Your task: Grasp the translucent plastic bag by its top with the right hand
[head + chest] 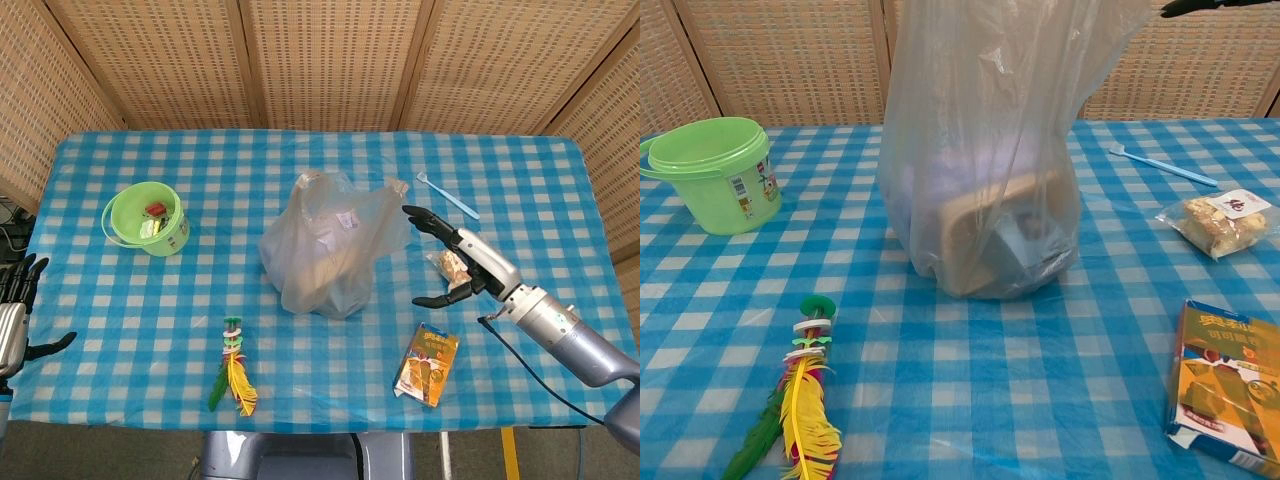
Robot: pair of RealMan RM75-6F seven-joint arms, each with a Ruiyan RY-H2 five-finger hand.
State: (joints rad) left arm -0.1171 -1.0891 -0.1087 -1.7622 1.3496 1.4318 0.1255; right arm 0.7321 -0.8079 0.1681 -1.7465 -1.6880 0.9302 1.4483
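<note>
Bag (333,245): stands mid-table, thin, soft film, probably slippery; boxy load low inside, so likely bottom-heavy.
Hold: the bunched top (345,185), judged best, since the film there gathers.
Right hand (452,262): fingers spread, empty, just right of the bag.
Left hand (12,312): fingers apart, empty, at the table's left edge.

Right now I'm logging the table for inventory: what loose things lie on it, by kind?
Bag: 1
Bucket: 1
Toothbrush: 1
Snack packet: 1
Box: 1
Feather toy: 1
Total: 6
</note>
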